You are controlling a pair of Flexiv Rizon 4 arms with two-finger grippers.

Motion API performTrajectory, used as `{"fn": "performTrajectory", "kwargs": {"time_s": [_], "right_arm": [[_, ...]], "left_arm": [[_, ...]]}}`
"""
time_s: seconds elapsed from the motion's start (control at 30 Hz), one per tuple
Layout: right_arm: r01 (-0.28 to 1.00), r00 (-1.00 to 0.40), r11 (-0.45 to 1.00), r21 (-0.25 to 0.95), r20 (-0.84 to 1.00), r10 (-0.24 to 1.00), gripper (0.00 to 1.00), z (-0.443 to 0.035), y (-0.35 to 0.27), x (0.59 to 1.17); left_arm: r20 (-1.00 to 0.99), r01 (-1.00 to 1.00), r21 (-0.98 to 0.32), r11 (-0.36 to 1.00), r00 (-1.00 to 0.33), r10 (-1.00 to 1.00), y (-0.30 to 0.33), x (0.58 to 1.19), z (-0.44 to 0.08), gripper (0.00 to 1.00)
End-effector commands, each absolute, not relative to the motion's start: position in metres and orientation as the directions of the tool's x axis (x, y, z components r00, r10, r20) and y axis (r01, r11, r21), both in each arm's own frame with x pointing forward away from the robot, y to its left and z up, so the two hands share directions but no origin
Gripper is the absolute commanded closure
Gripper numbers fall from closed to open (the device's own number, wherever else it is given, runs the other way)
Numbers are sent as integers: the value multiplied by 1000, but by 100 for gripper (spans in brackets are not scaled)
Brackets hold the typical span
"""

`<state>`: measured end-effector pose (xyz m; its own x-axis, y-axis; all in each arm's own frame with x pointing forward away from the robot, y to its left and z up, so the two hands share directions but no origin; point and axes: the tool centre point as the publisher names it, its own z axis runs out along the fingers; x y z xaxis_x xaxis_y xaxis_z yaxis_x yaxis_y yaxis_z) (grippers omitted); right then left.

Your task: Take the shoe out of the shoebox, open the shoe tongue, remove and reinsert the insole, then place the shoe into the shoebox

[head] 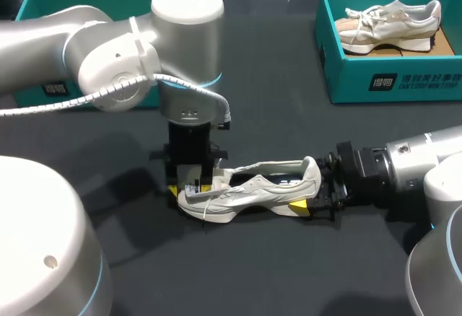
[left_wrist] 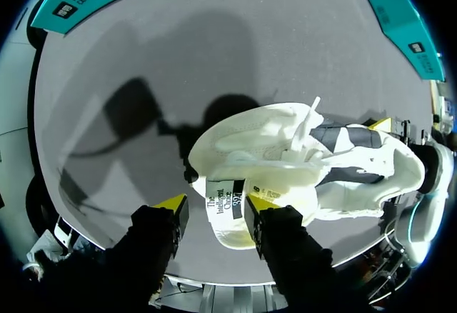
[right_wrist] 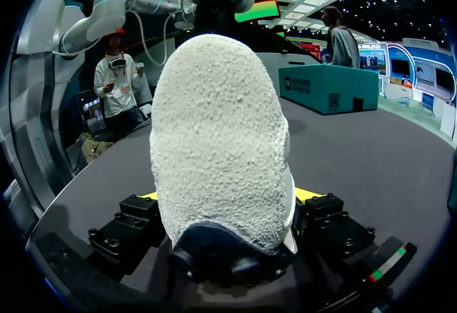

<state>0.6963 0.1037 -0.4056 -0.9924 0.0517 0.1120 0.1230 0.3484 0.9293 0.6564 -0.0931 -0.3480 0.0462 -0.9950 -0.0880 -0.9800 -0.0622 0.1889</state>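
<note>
Shoe [head: 253, 186] is lying lengthwise between us: right gripper [right_wrist: 227, 206] clamping its heel [right_wrist: 218, 148], left gripper [left_wrist: 216, 204] open astride the tongue [left_wrist: 227, 220].

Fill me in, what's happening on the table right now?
The shoe lies on the table. The right gripper is shut on its heel. The left gripper is open over the front, the tongue between its fingers but not clamped. A second shoe sits in the teal shoebox at the far right.

Two shoes [head: 249, 190] [head: 390, 20]; two shoeboxes [head: 393, 81] [head: 43, 2]; two arms [head: 108, 49] [head: 411, 168]
</note>
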Motion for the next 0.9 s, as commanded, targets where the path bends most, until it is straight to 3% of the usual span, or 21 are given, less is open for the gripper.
{"fn": "performTrajectory", "kwargs": {"time_s": [0.03, 0.1, 0.37, 0.63, 0.67, 0.73, 0.77, 0.8, 0.9], "right_arm": [[125, -992, 353, 927, 113, 54, 100, -407, 105, 697], [125, -992, 353, 927, 113, 54, 100, -407, 105, 697], [125, -992, 353, 927, 113, 54, 100, -407, 105, 697], [125, -992, 353, 927, 113, 54, 100, -407, 105, 697], [125, -992, 353, 927, 113, 54, 100, -407, 105, 697], [125, -992, 353, 927, 113, 54, 100, -407, 105, 697], [125, -992, 353, 927, 113, 54, 100, -407, 105, 697], [125, -992, 353, 927, 113, 54, 100, -407, 105, 697], [125, -992, 353, 927, 113, 54, 100, -407, 105, 697]], "left_arm": [[-113, -984, 173, -45, 26, -993, -93, 656, -336, 40], [-106, -985, 167, -41, 23, -994, -91, 657, -327, 34], [0, -996, 80, 42, -42, -999, -99, 674, -272, 34], [110, -964, -48, 262, -266, -958, -131, 706, -218, 32], [125, -948, -64, 313, -318, -940, -138, 710, -211, 35], [161, -908, -86, 411, -420, -893, -149, 714, -200, 57], [172, -877, -103, 469, -480, -860, -156, 716, -196, 75], [182, -844, -119, 523, -537, -824, -162, 718, -192, 100], [197, -699, -162, 697, -715, -671, -179, 724, -185, 100]]}}
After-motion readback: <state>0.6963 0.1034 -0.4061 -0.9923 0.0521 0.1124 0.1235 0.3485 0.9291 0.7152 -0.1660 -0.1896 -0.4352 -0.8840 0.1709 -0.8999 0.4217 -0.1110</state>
